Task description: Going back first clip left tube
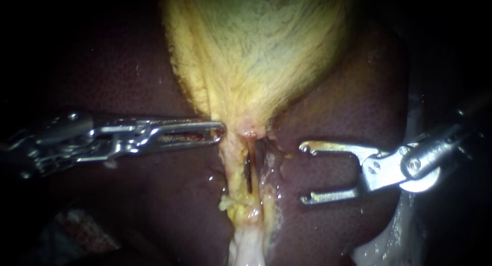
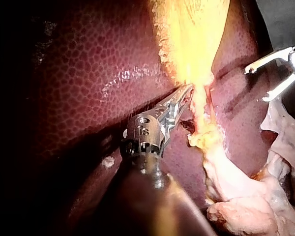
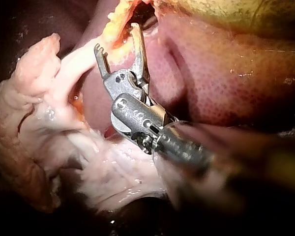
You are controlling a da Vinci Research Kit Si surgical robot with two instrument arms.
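The yellow gallbladder (image 1: 256, 45) narrows to a neck, and two pale tubes run down from it with a dark slit between them. The left tube (image 1: 233, 163) carries a lump of yellow fat low down; the right tube (image 1: 262, 168) lies beside it. I see no clip on either tube. My left instrument (image 1: 219, 131) comes in level from the left, its long slotted jaws shut on the edge of the gallbladder's neck (image 2: 194, 86). My right instrument (image 1: 305, 172) stands to the right of the tubes, apart from them, its forked jaws wide open and empty (image 3: 115, 38).
Dark red liver (image 1: 128, 76) surrounds the gallbladder on both sides. Pale, wet loose tissue (image 3: 49, 103) lies below the tubes, beside my right instrument's shaft. My right instrument's jaws (image 2: 258, 83) also show in the left wrist view, beyond the tubes.
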